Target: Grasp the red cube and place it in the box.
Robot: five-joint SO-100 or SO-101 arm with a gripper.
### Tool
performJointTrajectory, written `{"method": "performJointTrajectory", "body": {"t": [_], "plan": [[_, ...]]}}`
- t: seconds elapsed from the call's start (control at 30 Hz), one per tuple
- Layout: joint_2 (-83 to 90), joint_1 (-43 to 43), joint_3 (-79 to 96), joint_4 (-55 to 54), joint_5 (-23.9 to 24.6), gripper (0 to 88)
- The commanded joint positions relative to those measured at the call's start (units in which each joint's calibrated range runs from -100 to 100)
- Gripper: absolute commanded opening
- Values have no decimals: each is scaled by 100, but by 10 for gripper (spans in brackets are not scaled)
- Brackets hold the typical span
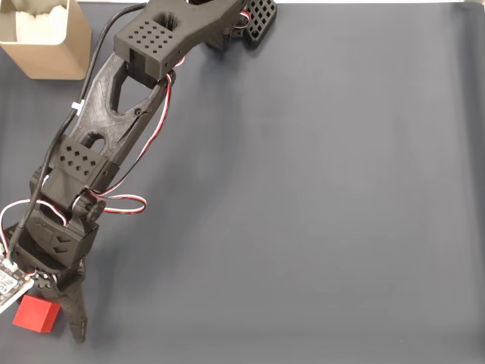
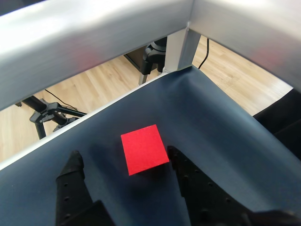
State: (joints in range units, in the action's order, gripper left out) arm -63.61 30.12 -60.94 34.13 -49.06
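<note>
at the mat's corner, the spread gripper (image 2: 123, 157) is straddling the small matte red cube (image 2: 144, 149); closing probably comes next.

- In the fixed view I am seeing the box (image 1: 47, 42) being cropped by the top and left edges, so only part of its walls and white lining is showing.
- The arm is covering the upper left corner of the red cube (image 1: 36, 314).
- In the wrist view the pincer (image 2: 123, 159) is running off the bottom edge; only its two fingers are showing.
- The dark surface (image 2: 211, 117) is being cropped at the right and bottom edges.
</note>
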Motion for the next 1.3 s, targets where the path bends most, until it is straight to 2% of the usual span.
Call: {"method": "performJointTrajectory", "body": {"t": [0.0,0.27,0.73,1.13,1.27], "plan": [[503,-64,-165,-118,29,408],[547,-135,-129,-110,34,387],[573,-150,-129,-77,-44,205],[885,-157,300,-52,-142,120],[1335,-157,738,276,-195,90]]}}
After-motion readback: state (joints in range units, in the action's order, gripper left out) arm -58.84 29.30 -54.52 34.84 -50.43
